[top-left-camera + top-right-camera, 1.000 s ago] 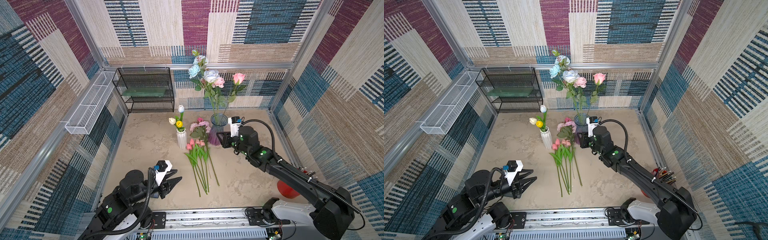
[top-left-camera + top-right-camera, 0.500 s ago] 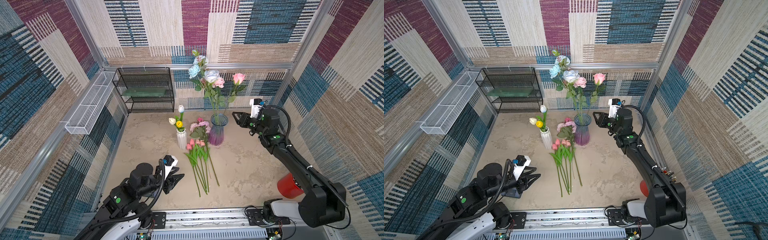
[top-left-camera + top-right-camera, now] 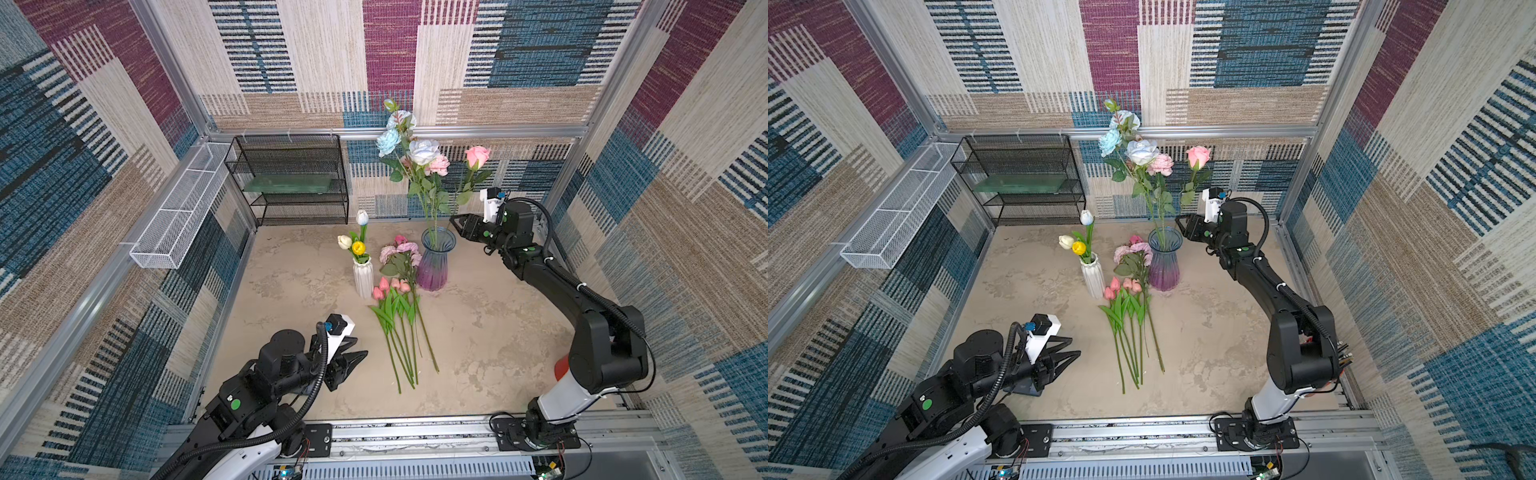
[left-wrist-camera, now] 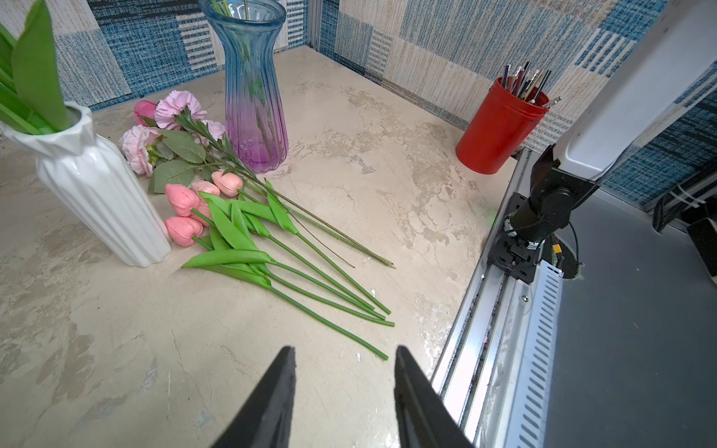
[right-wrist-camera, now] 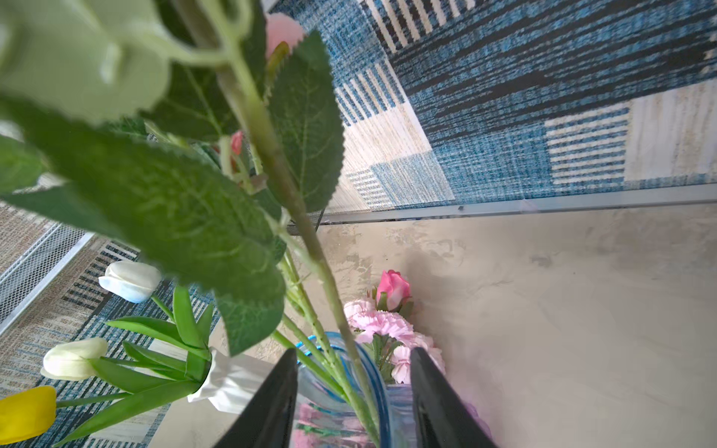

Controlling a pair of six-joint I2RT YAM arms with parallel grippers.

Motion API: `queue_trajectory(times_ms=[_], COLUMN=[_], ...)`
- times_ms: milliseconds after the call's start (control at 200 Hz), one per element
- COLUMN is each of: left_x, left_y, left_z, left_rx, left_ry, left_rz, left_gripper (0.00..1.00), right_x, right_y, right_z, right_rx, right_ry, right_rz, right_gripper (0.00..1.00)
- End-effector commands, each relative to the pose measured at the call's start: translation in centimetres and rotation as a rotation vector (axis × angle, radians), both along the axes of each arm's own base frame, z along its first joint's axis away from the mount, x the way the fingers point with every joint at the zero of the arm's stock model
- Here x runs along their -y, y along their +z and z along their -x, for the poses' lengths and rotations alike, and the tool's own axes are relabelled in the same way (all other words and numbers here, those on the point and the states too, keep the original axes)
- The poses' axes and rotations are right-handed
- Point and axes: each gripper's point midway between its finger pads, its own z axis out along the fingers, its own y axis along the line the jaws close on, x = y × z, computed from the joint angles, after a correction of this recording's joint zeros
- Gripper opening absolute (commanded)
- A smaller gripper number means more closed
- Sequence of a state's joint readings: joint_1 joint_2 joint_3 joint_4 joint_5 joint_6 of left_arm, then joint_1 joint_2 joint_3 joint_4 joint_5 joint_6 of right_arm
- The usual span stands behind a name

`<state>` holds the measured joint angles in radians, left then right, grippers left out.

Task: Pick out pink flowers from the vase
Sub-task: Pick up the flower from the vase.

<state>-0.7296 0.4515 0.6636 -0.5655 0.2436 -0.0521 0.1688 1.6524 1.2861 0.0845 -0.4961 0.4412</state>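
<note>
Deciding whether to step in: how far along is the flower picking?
Done: pink tulips and frilly pink blooms lie on the table beside the glass vase. In hand: nothing; the right gripper is open near the vase rim, the left gripper open too. Left: a pink rose, a paler pink bloom and light-blue and white roses in the vase.

Roses (image 3: pixel 424 151) stand in the big vase (image 3: pixel 434 266) toward the back of the table (image 3: pixel 498 332). Just left of the vase stands a small vase (image 3: pixel 363 280) with tulips (image 3: pixel 357 243). Loose flowers (image 3: pixel 399 316) lie before the vase, slightly left, heads beside its foot. Behind it, leftward, a shelf rack (image 3: pixel 291 183); well right and forward, a pencil cup (image 4: pixel 496 132).
</note>
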Motion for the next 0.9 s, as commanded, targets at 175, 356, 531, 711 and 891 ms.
queue_trajectory(times_ms=[175,356,531,711,891], left_x=[0.2,0.1,0.1,0.1,0.0], left_y=[0.1,0.0,0.1,0.3,0.4], left_z=[-0.1,-0.1,-0.1,0.0,0.0], left_rx=[0.009,0.009,0.011,0.02,0.026], left_ry=[-0.009,-0.005,-0.005,-0.005,-0.002], left_rz=[0.005,0.0,0.002,0.007,0.012], left_gripper=[0.44,0.44,0.44,0.44,0.44], right_x=[-1.6,-2.2,-2.4,-1.9,-0.8], right_y=[-0.1,0.2,1.6,3.4,6.2], right_z=[-1.4,-1.3,-1.1,-0.8,-0.1], right_rx=[0.029,0.052,0.083,0.112,0.154], right_ry=[0.049,0.063,0.05,0.016,-0.037], right_rz=[-0.01,-0.002,0.012,0.03,0.046], right_gripper=[0.28,0.12,0.04,0.0,0.0])
